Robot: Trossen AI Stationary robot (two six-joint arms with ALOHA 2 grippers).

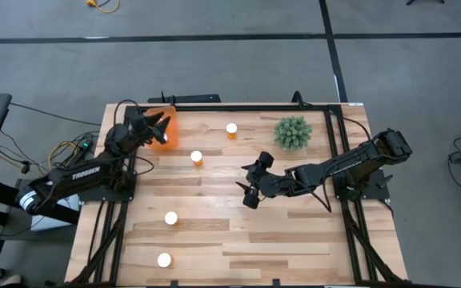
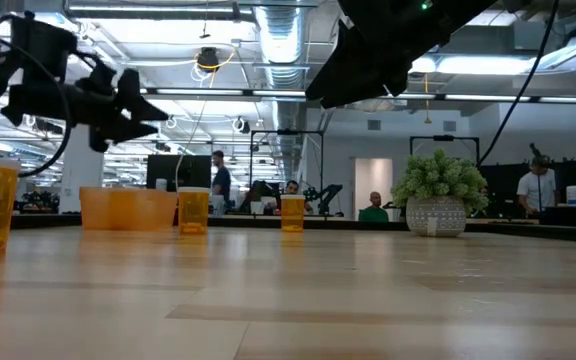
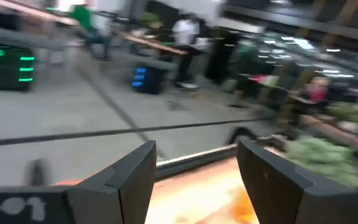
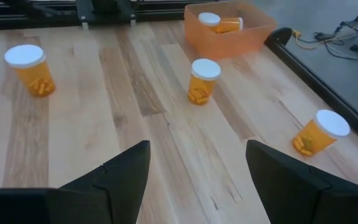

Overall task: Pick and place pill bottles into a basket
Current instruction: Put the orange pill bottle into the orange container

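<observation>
While both claws, left (image 1: pixel 160 128) and right (image 1: pixel 252 182), gape empty, four white-capped orange pill bottles (image 1: pixel 196 158) stand outside the orange plastic basket (image 4: pixel 230 34), two inside

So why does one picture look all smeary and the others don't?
The left wrist view is blurred, the room and the plant smeared; the right wrist view is sharp, showing pills inside each pill bottle; the low view has bright ceiling lights.

Pale wooden table (image 1: pixel 294 232), translucent plastic basket (image 4: pixel 247 34)
</observation>
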